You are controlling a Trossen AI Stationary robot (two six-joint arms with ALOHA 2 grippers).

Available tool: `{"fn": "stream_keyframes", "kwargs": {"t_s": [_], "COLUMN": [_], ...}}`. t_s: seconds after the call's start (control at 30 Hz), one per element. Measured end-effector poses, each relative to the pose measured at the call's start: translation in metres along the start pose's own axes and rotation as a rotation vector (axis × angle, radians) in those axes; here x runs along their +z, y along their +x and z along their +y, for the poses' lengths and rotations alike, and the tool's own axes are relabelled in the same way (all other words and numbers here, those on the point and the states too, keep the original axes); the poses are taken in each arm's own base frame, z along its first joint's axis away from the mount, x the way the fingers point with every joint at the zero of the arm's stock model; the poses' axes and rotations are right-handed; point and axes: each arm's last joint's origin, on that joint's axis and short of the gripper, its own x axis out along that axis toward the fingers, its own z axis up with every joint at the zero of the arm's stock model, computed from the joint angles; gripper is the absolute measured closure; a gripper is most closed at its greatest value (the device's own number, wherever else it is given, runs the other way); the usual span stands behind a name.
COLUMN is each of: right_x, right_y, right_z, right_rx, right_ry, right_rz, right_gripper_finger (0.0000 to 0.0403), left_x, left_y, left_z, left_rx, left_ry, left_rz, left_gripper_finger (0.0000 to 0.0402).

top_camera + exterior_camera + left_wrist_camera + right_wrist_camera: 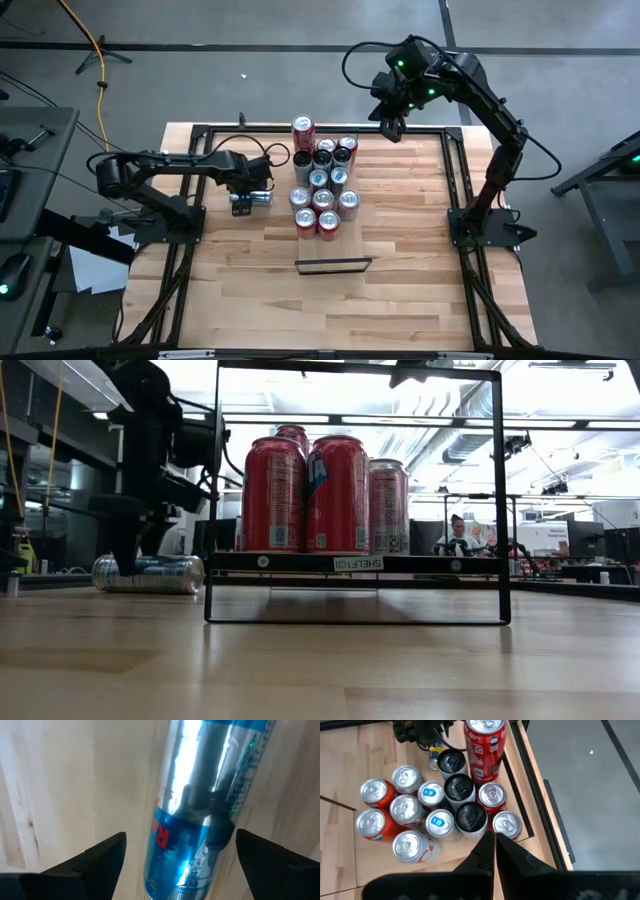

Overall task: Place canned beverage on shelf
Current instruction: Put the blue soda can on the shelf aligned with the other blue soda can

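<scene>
Silver-blue can (200, 805) lying on its side, L gripper (252, 198) open astride it, prob. untouched, R gripper (392, 126) clenched

A cluster of upright cans (324, 183) stands on the shelf (333, 265) at the counter's (400, 300) middle, reaching toward its far edge. One can (259, 198) lies on its side on the counter just left of the cluster, between the left gripper's (243, 205) spread fingers (102, 855).
</scene>
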Motion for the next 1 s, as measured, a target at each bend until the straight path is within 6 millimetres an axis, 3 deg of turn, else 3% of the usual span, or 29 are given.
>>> {"fn": "stream_keyframes", "kwargs": {"t_s": [0.4, 0.5, 0.6, 0.73, 0.87, 1.0], "right_x": [0.000, 0.000, 0.000, 0.004, 0.009, 0.016], "right_y": [0.000, 0.000, 0.000, 0.000, -0.001, -0.002], "right_z": [0.001, 0.001, 0.001, 0.000, 0.001, 0.003], "right_rx": [0.023, 0.023, 0.023, 0.019, 0.077, 0.191], "right_ry": [0.017, 0.017, 0.012, -0.010, -0.034, -0.048], "right_rz": [-0.005, -0.005, -0.007, -0.046, -0.117, -0.207], "right_gripper_finger": [0.0402, 0.0402, 0.0402, 0.0402, 0.0402, 0.0402], "left_x": [0.001, 0.001, -0.002, -0.003, -0.005, -0.013], "left_y": [0.020, 0.020, 0.011, -0.018, -0.068, -0.137], "left_z": [-0.002, -0.003, -0.002, 0.001, 0.006, 0.011], "left_rx": [-0.011, -0.012, -0.027, -0.076, -0.140, -0.187], "left_ry": [0.026, 0.025, -0.007, -0.062, -0.113, -0.166], "left_rz": [0.145, 0.157, 0.174, 0.179, 0.128, 0.005], "left_gripper_finger": [0.0091, 0.0131, 0.0197, 0.0286, 0.0291, 0.0291]}}
